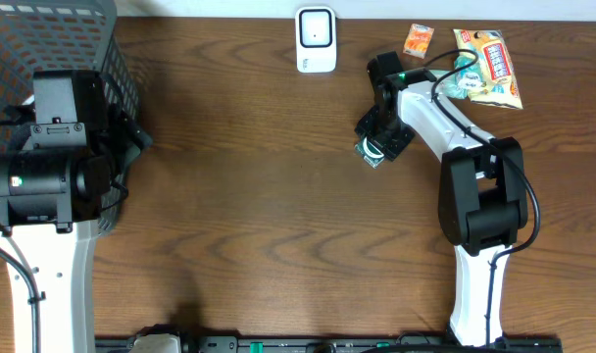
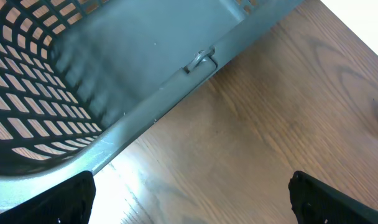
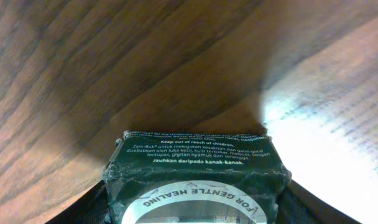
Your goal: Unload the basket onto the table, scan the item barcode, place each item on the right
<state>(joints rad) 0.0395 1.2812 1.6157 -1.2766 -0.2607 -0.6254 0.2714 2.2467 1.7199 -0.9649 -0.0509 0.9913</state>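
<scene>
The item is a small dark green box (image 3: 195,168) with white print and a silver ring reading "for gentle healing". My right gripper (image 3: 195,208) is shut on it, a dark finger (image 3: 83,210) pressed against each side. From overhead the box (image 1: 372,150) shows below the right gripper (image 1: 381,132), right of the table's centre. Whether it rests on the wood I cannot tell. No barcode shows on the faces I see. A white scanner (image 1: 316,39) stands at the far edge. My left gripper (image 2: 198,205) hangs wide open over bare wood beside the basket.
A grey mesh basket (image 1: 43,39) fills the far left corner, its rim (image 2: 145,115) close to the left gripper. Two snack packets (image 1: 419,39) (image 1: 489,67) lie at the far right behind the right arm (image 1: 479,186).
</scene>
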